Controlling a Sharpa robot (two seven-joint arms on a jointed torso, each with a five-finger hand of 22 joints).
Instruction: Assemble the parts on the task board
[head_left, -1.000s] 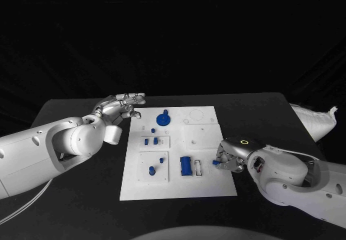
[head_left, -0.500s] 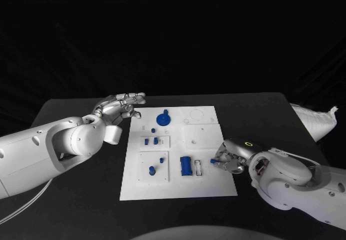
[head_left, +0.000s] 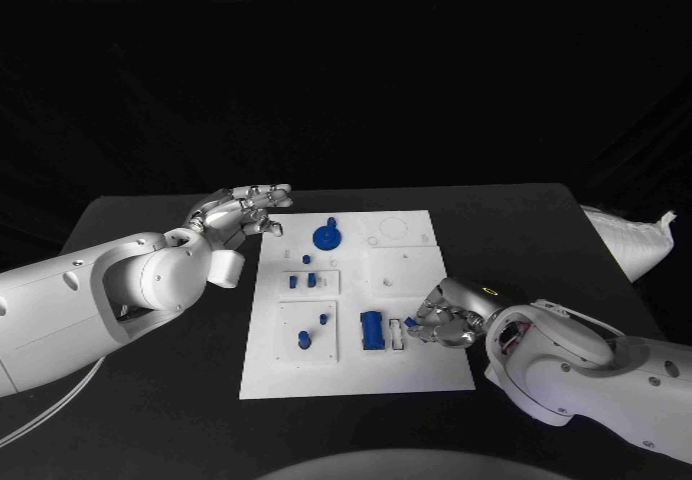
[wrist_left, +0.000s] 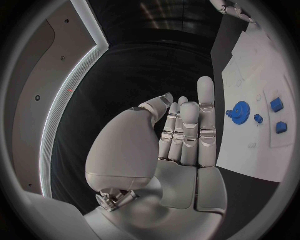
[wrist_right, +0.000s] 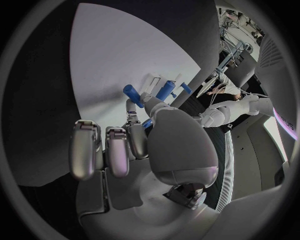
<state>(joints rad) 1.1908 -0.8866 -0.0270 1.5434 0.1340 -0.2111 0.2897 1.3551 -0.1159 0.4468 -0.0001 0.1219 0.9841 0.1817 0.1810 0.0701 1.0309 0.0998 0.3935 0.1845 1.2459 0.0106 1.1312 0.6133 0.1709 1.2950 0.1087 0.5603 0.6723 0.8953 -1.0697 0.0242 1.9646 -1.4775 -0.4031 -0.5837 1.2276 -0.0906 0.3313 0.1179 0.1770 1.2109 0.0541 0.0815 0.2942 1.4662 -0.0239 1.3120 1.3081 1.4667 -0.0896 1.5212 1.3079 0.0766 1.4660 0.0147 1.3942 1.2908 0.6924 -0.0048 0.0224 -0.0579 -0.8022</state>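
Note:
The white task board (head_left: 418, 365) lies in the middle of the black table. My right hand (head_left: 447, 320) hovers over the board's near right part and pinches a small blue peg (head_left: 413, 323) (wrist_right: 133, 95) between thumb and finger. The peg is just right of a blue block (head_left: 372, 330) (wrist_right: 165, 91) standing by a white holder. A blue gear (head_left: 327, 238) (wrist_left: 237, 111) sits at the board's far end. My left hand (head_left: 238, 212) (wrist_left: 184, 132) hangs open beside the board's far left corner, fingers straight, holding nothing.
Small blue parts stand in the left panels (head_left: 300, 282), and one more (head_left: 303, 340) (head_left: 323, 320) lies just beyond them. The board's far right panels (head_left: 397, 235) are bare white. A crumpled white bag (head_left: 630, 240) lies at the table's right edge.
My right hand has moved left from the board's right edge onto the board, carrying the blue peg toward the blue block. The left hand has not moved.

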